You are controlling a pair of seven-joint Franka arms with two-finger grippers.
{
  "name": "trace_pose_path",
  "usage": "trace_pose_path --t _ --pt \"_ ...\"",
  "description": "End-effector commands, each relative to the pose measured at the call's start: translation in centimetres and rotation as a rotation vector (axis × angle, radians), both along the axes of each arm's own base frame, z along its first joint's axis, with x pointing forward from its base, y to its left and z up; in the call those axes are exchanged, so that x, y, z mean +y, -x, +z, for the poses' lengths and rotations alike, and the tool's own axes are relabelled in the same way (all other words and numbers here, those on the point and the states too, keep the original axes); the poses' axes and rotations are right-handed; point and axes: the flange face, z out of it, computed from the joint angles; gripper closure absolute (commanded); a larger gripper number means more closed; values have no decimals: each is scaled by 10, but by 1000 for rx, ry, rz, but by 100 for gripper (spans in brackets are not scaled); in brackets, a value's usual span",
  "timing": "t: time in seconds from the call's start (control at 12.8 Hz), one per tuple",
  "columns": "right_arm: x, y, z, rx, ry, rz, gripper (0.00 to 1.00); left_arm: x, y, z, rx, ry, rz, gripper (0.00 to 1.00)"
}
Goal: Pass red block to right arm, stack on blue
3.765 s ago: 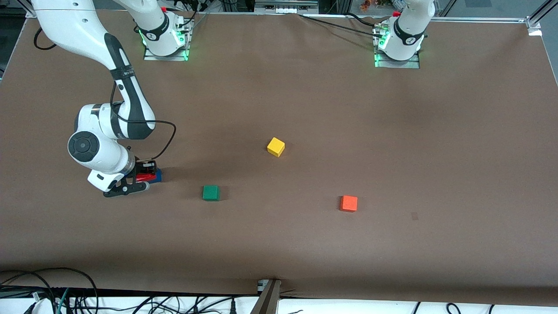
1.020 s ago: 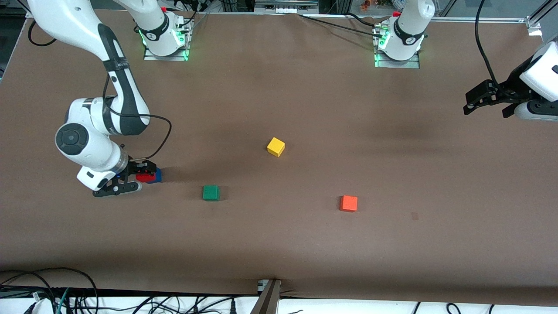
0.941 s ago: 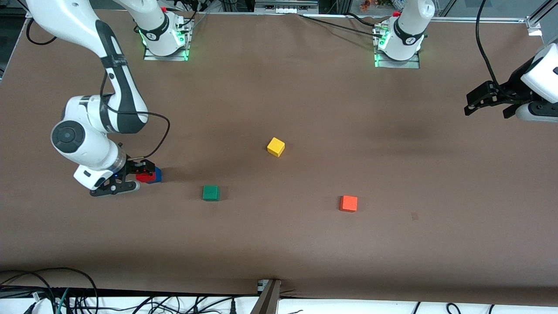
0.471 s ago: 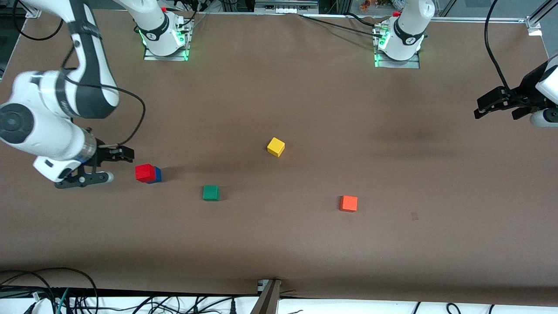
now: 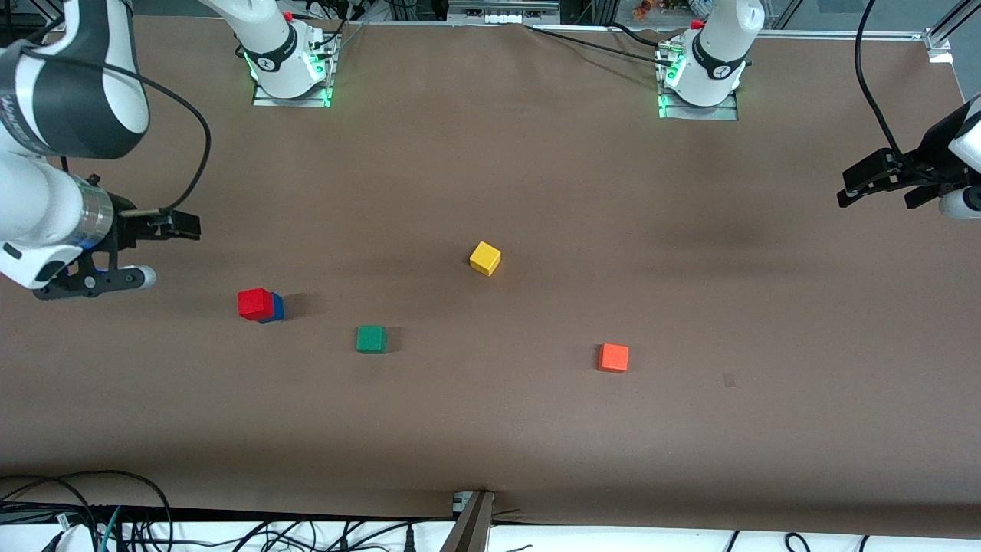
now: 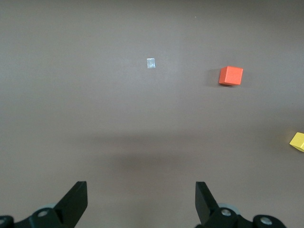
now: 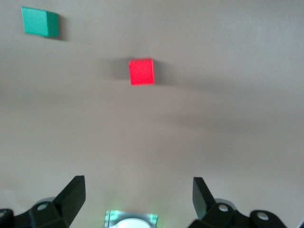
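We see the red block (image 5: 254,303) stacked on the blue (image 5: 276,307); right gripper (image 5: 157,251) and left gripper (image 5: 874,181) hover, jaws apart.

You get even, bright overhead light; the small bright red cube (image 5: 254,303) casts a soft shadow, and the right wrist view looks blurred.

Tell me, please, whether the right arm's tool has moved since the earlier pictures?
Yes. The right tool has drawn away from the red block, toward the right arm's end of the table.
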Motion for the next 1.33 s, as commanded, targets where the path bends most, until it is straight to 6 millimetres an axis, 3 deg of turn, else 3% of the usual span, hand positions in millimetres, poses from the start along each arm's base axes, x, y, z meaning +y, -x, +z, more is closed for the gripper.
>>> trace_pose_path --t 0.0,0.39,0.55,0.78,0.94,1.25 --pt "-3 27 38 6 8 -58 0 3 -2 0 13 -18 8 0" --pt "-8 65 93 -69 -36 -42 0 7 -2 -6 29 -99 -9 0" --pt "-27 85 120 -119 -50 -72 0 7 -2 -5 23 -96 -10 0" --pt "-47 100 110 -103 -80 -104 0 6 -1 -5 26 -94 -10 0" --pt "-48 107 96 -57 -86 -71 0 6 -1 -5 27 -94 -10 0" --pt "-61 90 93 -58 -83 -85 0 5 -2 -6 29 -88 -10 0"
